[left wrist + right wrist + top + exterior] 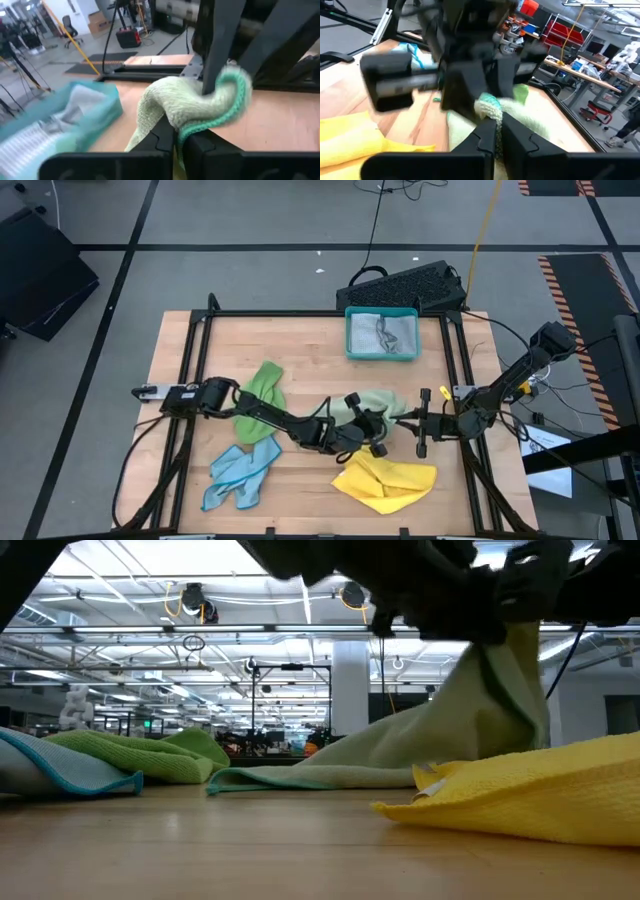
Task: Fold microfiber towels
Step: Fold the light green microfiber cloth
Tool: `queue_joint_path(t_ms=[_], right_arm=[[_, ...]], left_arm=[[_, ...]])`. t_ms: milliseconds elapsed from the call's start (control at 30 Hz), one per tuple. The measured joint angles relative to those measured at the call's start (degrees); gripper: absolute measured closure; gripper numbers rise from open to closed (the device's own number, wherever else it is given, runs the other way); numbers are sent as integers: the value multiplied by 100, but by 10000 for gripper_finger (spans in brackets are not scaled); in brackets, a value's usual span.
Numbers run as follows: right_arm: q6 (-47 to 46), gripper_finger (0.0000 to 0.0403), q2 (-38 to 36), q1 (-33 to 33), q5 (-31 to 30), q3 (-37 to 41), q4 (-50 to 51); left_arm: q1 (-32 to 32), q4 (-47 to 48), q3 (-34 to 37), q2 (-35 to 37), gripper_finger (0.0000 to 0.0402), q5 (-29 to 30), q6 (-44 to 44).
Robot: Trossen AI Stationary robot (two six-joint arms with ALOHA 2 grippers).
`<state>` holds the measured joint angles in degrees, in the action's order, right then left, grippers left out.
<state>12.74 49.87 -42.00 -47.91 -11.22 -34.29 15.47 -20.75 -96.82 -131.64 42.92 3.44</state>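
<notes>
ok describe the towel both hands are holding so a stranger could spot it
On the wooden table, look below the teal tray, mid-table. The pale green towel is pinched between the left hand and right hand, paler than the bright green towel.

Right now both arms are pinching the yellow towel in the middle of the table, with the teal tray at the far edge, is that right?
Not quite. Both grippers, left and right, pinch the pale green towel, as the high view shows. The yellow towel lies untouched; the teal tray is as said.

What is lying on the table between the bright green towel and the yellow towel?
In the high view, the pale green towel lies between the bright green towel and the yellow towel, with the left gripper on it.
</notes>
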Motion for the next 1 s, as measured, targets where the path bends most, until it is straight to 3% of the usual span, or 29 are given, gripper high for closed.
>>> queue_joint_path(t_ms=[167,400,633,733,867,1000], right_arm=[[-291,357,2,-148,56,0,237],[-2001,261,2,-367,1076,2,1319],[-2313,186,31,-166,-60,2,1732],[-2129,166,28,117,-114,2,1660],[-1820,166,44,526,993,2,1506],[-1886,192,242,898,2014,2,1362]], left_arm=[[4,917,-4,361,389,-321,364],[-1,2652,-4,613,394,-794,652],[-84,3054,-4,613,381,-998,589],[-76,2991,-4,613,385,-999,665],[-62,2976,-4,613,395,-1007,633],[-62,2855,-4,613,384,-979,455]])
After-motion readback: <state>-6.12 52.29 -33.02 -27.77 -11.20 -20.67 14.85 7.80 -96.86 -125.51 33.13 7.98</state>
